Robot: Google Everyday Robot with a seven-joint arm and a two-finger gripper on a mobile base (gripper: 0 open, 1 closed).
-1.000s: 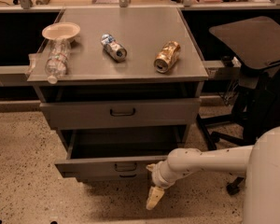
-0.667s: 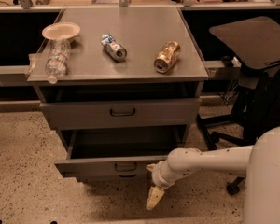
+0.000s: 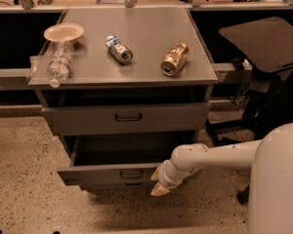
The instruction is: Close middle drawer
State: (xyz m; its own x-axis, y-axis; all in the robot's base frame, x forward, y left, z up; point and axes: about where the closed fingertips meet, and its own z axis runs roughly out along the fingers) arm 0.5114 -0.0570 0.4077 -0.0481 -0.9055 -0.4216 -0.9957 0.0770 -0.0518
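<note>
The middle drawer [image 3: 107,174] of the grey metal cabinet stands pulled out, its deep tray open to view and its dark loop handle [image 3: 132,174] on the flat front. My gripper [image 3: 157,181] is at the right end of that drawer front, at or very near the front face, on a white arm that reaches in from the right. Its two cream fingertips [image 3: 160,190] are apart with nothing between them.
The top drawer [image 3: 127,117] is partly open above; the lowest drawer's front [image 3: 132,184] peeks out below. On the cabinet top [image 3: 136,23] lie a plastic bottle [image 3: 59,62], a paper bowl [image 3: 63,32] and two cans [image 3: 119,49] [image 3: 175,59]. A black chair [image 3: 263,67] stands at the right.
My gripper has risen a little to the level of the middle drawer's front, at its right end. The drawer is still open about as far.
</note>
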